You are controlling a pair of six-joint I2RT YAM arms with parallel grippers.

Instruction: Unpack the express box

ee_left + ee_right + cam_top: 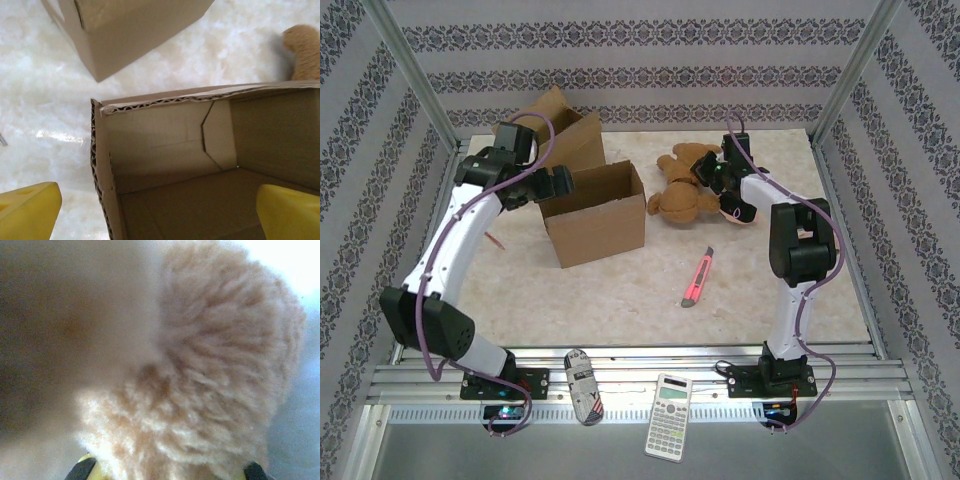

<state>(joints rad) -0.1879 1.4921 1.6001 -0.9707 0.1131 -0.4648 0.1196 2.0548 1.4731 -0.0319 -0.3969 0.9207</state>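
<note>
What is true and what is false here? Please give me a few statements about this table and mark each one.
1. The teddy bear lies inside the open box. False: it lies on the table to the right of it.
2. The left jaws stand open astride the open box's wall, one finger inside and one outside. True.
3. The right jaws are shut on the teddy bear. True.
4. The box cutter rests on the calculator. False: the two lie apart, the cutter on the table and the calculator on the front rail.
5. There is one cardboard box. False: a second box stands behind the open one.
</note>
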